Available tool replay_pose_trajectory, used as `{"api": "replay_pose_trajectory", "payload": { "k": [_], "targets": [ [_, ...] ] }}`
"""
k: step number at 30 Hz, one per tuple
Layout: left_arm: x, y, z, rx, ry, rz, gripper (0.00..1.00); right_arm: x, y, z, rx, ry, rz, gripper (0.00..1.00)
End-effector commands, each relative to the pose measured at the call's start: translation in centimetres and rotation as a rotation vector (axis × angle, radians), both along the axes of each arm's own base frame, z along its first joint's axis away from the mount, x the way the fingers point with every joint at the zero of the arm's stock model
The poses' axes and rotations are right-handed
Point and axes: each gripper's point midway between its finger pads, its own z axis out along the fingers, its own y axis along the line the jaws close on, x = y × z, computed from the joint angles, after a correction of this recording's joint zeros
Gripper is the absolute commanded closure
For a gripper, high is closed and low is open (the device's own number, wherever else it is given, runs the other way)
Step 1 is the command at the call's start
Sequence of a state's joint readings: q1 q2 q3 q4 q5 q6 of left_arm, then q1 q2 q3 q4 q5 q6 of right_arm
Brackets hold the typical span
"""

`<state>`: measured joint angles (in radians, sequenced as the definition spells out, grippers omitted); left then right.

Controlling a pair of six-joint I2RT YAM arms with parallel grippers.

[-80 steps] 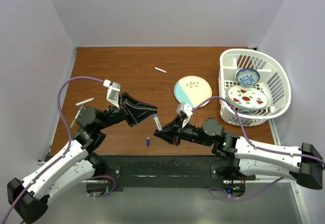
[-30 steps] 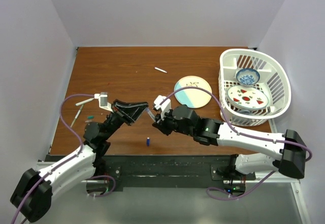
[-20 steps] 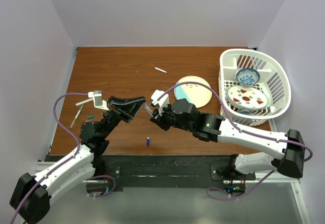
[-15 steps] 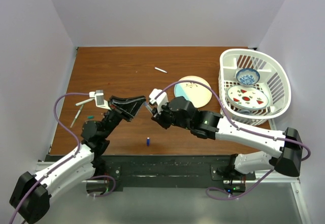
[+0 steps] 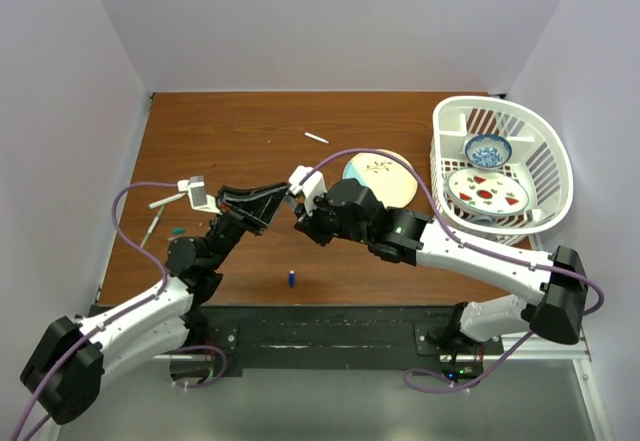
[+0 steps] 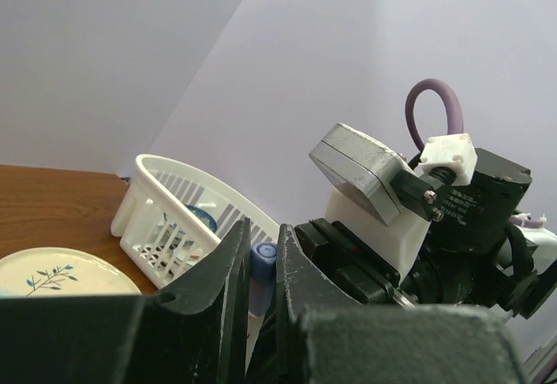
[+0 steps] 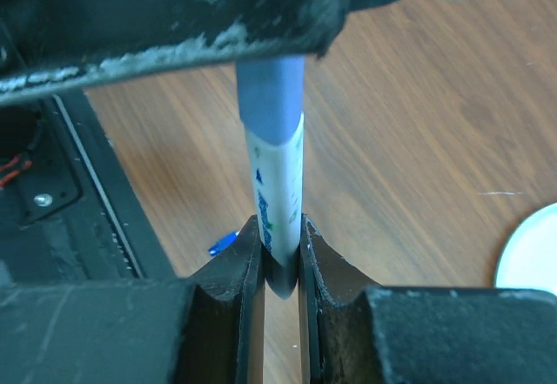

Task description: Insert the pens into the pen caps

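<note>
Up over the middle of the brown wooden table (image 5: 250,131), my right gripper (image 7: 278,232) was clamped on a thin white stick pen (image 7: 280,171). My left gripper (image 6: 262,243) was pinching a small dark blue plastic cap (image 6: 263,259) that sat right on the pen's end. A second blue cap (image 5: 291,279) lay on the wood below.

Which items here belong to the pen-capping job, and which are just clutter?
Job: held pen, held cap, far pen, left pens, green cap, loose blue cap.
Clutter: plate, basket, bowl, patterned plate.
</note>
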<state>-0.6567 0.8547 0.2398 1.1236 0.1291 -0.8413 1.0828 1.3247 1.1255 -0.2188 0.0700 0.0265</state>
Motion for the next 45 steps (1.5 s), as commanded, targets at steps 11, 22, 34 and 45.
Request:
{"api": "replay_pose_trajectory", "payload": {
  "k": [11, 22, 34, 45],
  "targets": [
    [-9.1, -4.7, -14.7, 0.412, 0.311, -0.521, 1.0, -0.2, -3.4, 29.7, 0.851, -0.541, 0.115, 1.0],
    [-10.3, -4.6, -14.9, 0.416, 0.329, -0.583, 1.0, -0.6, -4.8, 30.6, 0.707, -0.666, 0.123, 1.0],
    [-9.3, -5.0, -15.8, 0.517, 0.409, -0.549, 1.0, -1.5, -4.3, 32.8, 0.716, -0.709, 0.191, 1.0],
    [-10.0, -4.7, -17.0, 0.581, 0.364, -0.575, 1.0, -1.6, -4.8, 34.3, 0.706, -0.686, 0.191, 1.0]
  ]
}}
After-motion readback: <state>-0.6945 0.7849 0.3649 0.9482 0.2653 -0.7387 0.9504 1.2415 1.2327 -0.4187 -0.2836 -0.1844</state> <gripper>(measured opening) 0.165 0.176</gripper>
